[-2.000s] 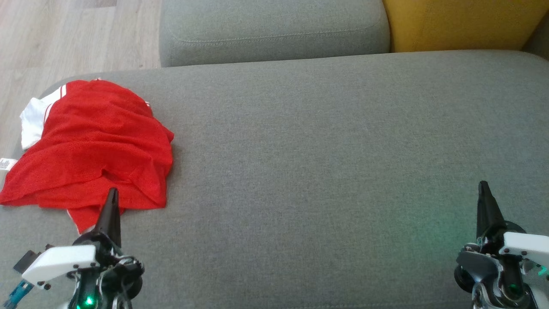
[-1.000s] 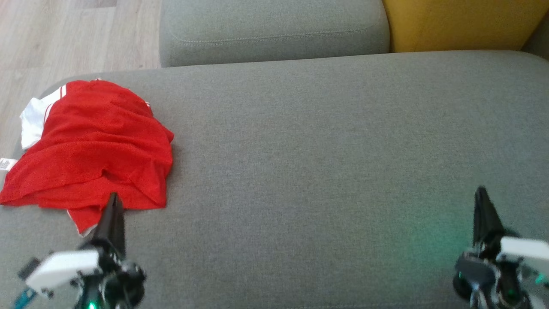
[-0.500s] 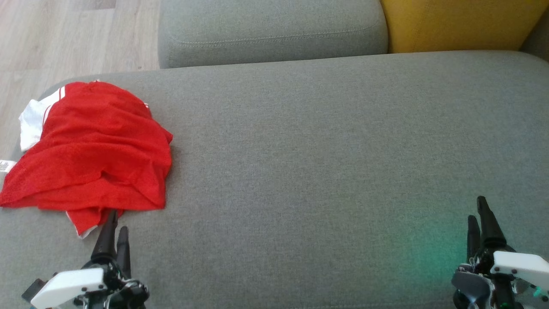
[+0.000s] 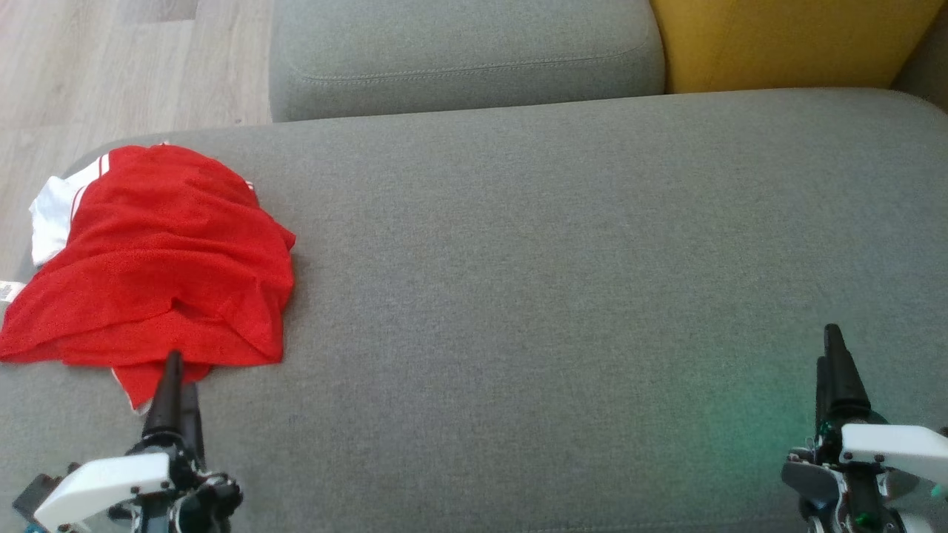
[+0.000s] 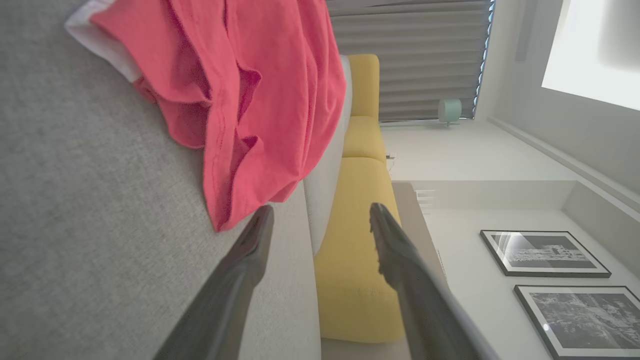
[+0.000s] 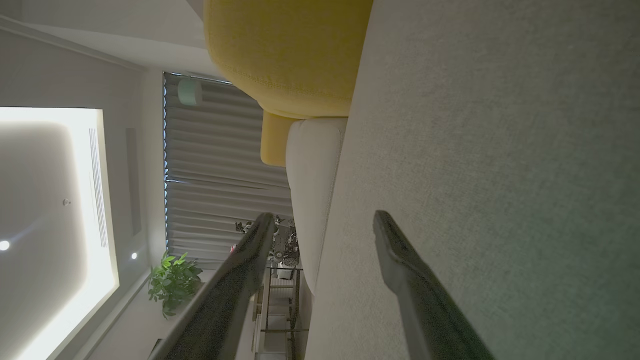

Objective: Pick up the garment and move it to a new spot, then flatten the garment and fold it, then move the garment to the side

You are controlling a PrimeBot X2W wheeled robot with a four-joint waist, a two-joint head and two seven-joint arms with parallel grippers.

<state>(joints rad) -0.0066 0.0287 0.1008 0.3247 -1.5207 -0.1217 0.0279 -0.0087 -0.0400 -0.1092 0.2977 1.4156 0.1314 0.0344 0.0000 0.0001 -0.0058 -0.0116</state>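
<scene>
Both parted: left claw (image 4: pixel 181 370), right claw (image 4: pixel 826 344).

Three cameras, one grey sofa seat (image 4: pixel 555 259)
The head view looks steeply down from above; both wrist views lie low, rolled sideways, skimming the seat towards the yellow cushion (image 4: pixel 778 44) all three share, the left close to the garment (image 5: pixel 270 90).

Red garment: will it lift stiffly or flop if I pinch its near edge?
Probably flops: the red garment lies in loose overlapping folds, so one layer may rise while the rest drapes. It looks thin, likely light. Pushed, it should bunch on the cushion rather than slide.
</scene>
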